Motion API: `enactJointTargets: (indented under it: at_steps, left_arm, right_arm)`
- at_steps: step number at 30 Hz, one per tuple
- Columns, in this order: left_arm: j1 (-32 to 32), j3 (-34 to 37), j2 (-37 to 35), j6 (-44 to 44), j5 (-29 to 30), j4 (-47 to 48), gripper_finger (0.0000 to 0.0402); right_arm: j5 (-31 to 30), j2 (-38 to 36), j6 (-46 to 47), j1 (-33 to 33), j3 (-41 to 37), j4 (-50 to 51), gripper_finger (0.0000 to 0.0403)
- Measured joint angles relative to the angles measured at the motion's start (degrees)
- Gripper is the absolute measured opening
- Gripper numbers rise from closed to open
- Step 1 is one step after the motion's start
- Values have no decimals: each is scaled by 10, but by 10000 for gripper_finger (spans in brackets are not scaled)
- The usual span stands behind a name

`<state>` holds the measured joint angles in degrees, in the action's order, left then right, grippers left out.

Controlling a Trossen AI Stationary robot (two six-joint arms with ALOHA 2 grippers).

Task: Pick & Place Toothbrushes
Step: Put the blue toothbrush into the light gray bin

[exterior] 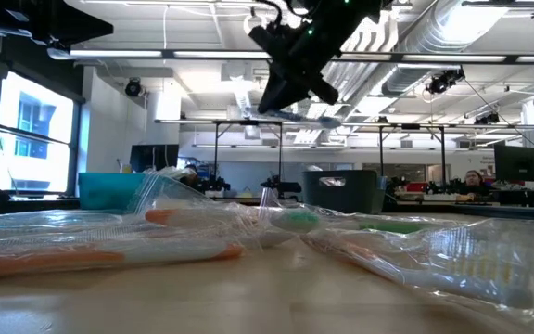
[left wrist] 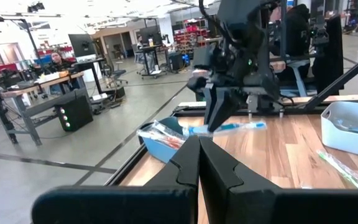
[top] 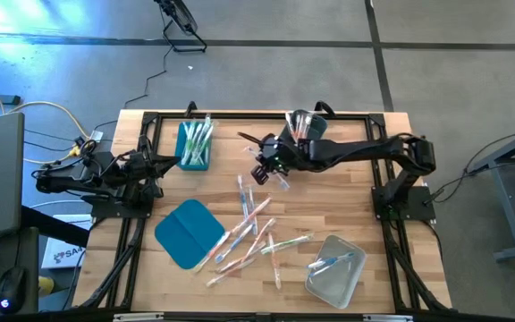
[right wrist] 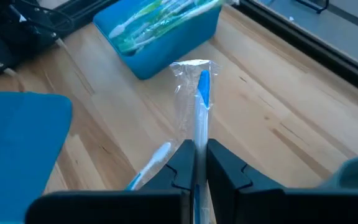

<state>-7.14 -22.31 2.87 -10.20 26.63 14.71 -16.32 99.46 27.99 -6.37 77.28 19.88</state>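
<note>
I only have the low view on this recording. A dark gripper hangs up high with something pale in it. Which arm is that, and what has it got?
Observer: The right gripper, shut on a wrapped blue toothbrush, above the table's far middle.
Operator: Where's the left one?
Observer: The left gripper is shut and empty at the table's left edge.
Operator: What's in the teal bin?
Observer: The teal bin holds green toothbrushes.
</note>
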Motion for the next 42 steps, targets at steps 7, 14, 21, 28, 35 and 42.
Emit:
enactJointTargets:
  at_steps: [7, 14, 21, 28, 35, 42]
  left_arm:
    - [0, 0, 0, 0, 0, 0, 0]
    - [0, 0, 0, 0, 0, 0, 0]
    - [0, 0, 0, 0, 0, 0, 0]
    - [0, 0, 0, 0, 0, 0, 0]
    - [0, 0, 0, 0, 0, 0, 0]
    - [0, 0, 0, 0, 0, 0, 0]
  right_arm:
    - [9, -39, 0, 0, 0, 37, 17]
    - [27, -69, 7, 0, 0, 72, 17]
    - [34, -101, 46, 11, 0, 114, 17]
    - [31, -127, 164, 48, 0, 215, 17]
    - [48, -140, 306, 106, 0, 320, 17]
    - [49, -140, 414, 177, 0, 374, 17]
